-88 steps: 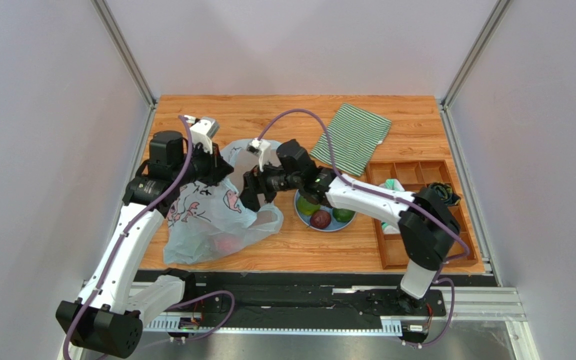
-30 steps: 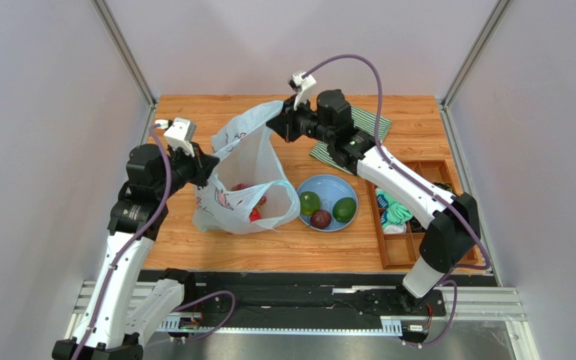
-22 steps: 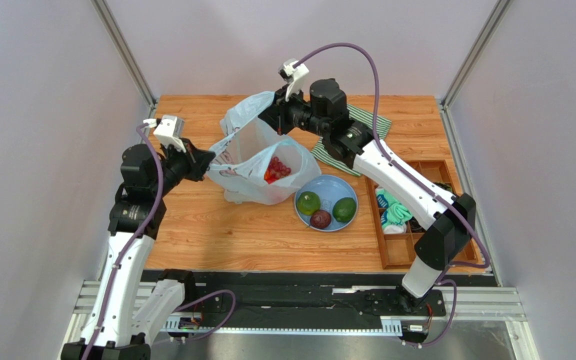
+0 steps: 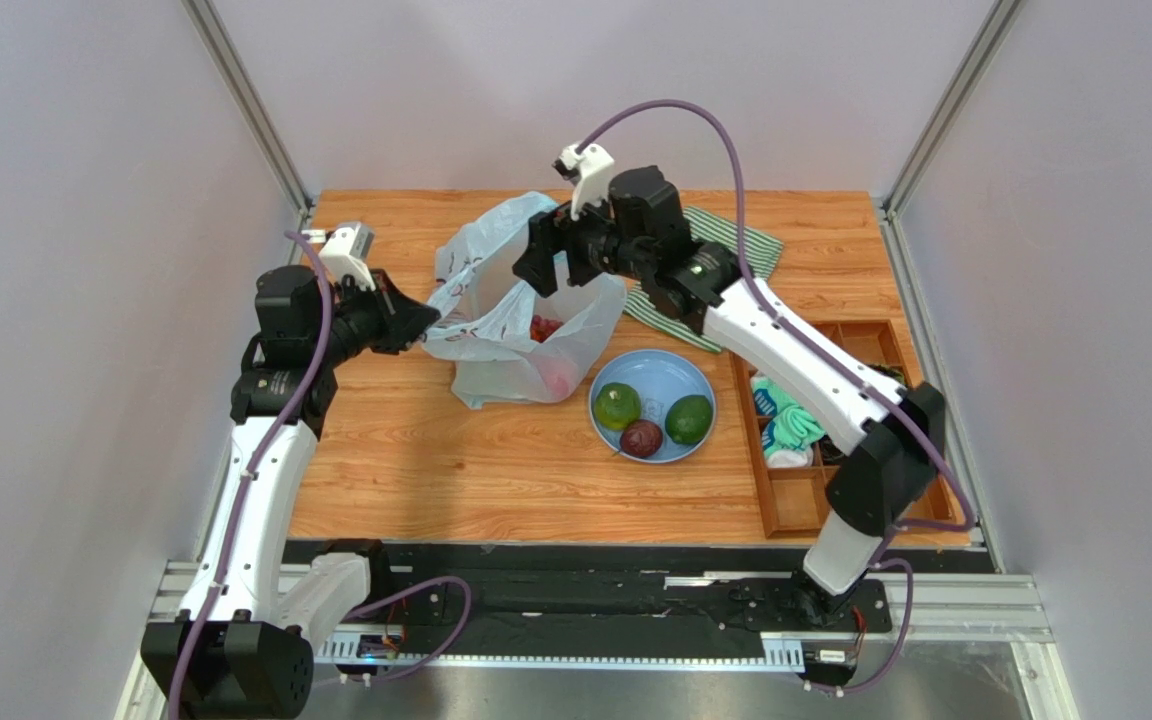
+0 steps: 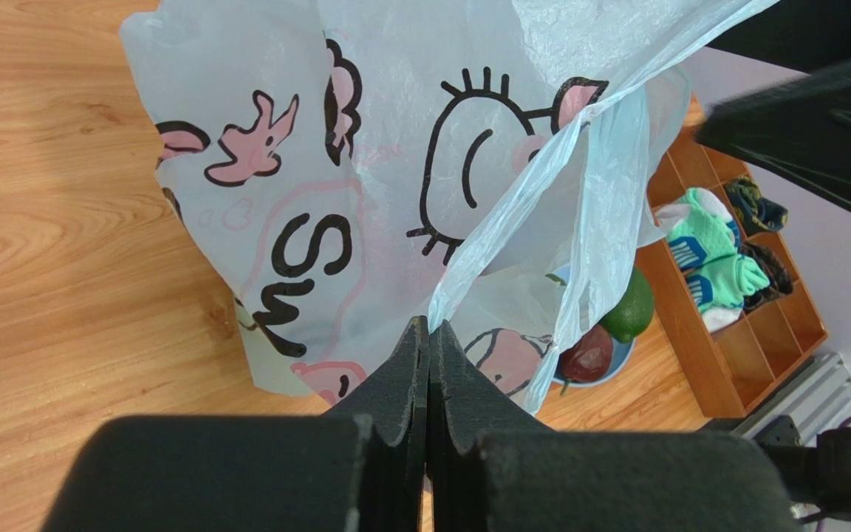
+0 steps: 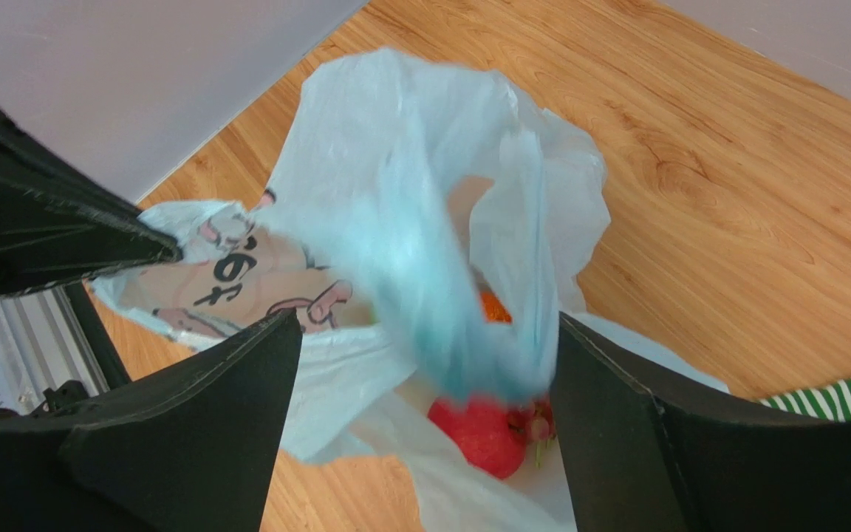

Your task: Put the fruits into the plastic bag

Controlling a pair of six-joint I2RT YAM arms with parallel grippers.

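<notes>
The plastic bag (image 4: 515, 323) stands on the table, mouth up. My left gripper (image 4: 420, 320) is shut on its left handle; the wrist view shows the jaws (image 5: 428, 328) pinching the thin blue strip of the bag (image 5: 341, 188). My right gripper (image 4: 549, 267) is open above the bag's mouth; the bag's other handle (image 6: 441, 255) hangs blurred and loose between its fingers (image 6: 424, 366). Inside lie a red apple (image 6: 480, 435), an orange fruit (image 6: 493, 308) and grapes (image 6: 535, 421). A bright green ball (image 4: 617, 405), a dark purple fruit (image 4: 641, 437) and a dark green fruit (image 4: 689, 419) sit on the blue plate (image 4: 657, 372).
A green striped cloth (image 4: 740, 245) lies behind the right arm. A wooden compartment tray (image 4: 838, 503) with socks stands at the right edge, also in the left wrist view (image 5: 730, 333). The plate stands just clear of the bag's right side.
My right gripper has opened and let go of the bag's handle. The bag still stands on the table. My left gripper still holds its handle, a little further to the left.
</notes>
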